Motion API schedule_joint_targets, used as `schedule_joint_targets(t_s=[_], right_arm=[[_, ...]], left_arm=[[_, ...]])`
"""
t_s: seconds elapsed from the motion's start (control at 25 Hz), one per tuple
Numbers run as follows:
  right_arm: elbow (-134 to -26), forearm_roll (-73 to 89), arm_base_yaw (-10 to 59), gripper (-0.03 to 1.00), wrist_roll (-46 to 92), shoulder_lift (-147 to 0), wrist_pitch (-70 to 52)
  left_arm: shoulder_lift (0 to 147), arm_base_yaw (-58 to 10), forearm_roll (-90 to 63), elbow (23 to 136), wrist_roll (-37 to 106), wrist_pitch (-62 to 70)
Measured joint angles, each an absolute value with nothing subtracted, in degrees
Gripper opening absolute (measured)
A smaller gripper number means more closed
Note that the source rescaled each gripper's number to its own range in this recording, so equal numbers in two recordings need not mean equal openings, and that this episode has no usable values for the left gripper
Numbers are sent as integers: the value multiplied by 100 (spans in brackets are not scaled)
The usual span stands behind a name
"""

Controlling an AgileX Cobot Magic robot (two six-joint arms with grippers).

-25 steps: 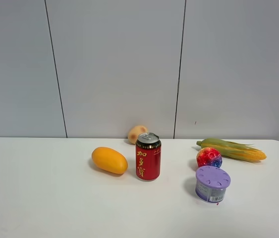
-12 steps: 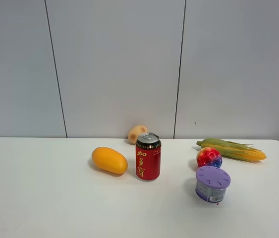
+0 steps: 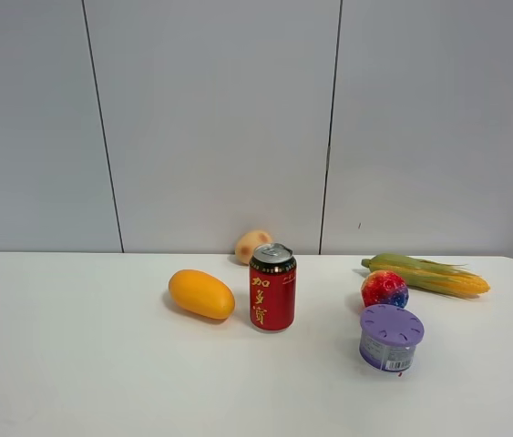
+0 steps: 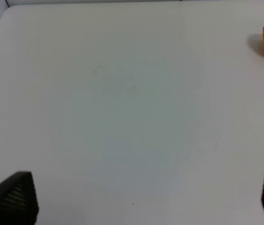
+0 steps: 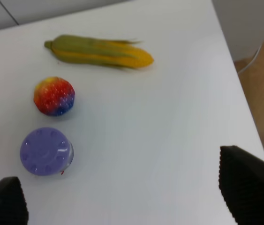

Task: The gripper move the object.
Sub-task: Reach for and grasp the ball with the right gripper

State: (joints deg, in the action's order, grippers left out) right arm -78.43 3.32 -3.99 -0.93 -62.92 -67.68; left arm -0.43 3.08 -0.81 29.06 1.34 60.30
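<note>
The faceted fruit [image 3: 384, 289] sits right of centre on the table [image 3: 74, 364], between corn [image 3: 429, 275] and purple tub [image 3: 391, 337]. The right end effector [image 5: 124, 194], spread wide and empty, hangs nearby, seemingly poised to reach for it; the left end effector [image 4: 141, 197] gapes empty too.

The white table [image 3: 74, 364] carries an upright red can [image 3: 272, 287], with an orange mango [image 3: 201, 294] lying just beside it on its left and a pale peach-coloured fruit [image 3: 252, 245] behind it, near the grey panelled wall [image 3: 210, 118]. To the right, a husked ear of corn [image 3: 427, 275] lies flat. A purple-lidded tub [image 3: 390, 338] stands upright in front of it.
</note>
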Motion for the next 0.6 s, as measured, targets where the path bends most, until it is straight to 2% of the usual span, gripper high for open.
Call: schedule_joint_targets(t_s=[0.6], right_arm=[[-7856,1216,-399,49,-60,-7557,-6209]], left_arm=[[-43,308,-81,2906,134,6030]])
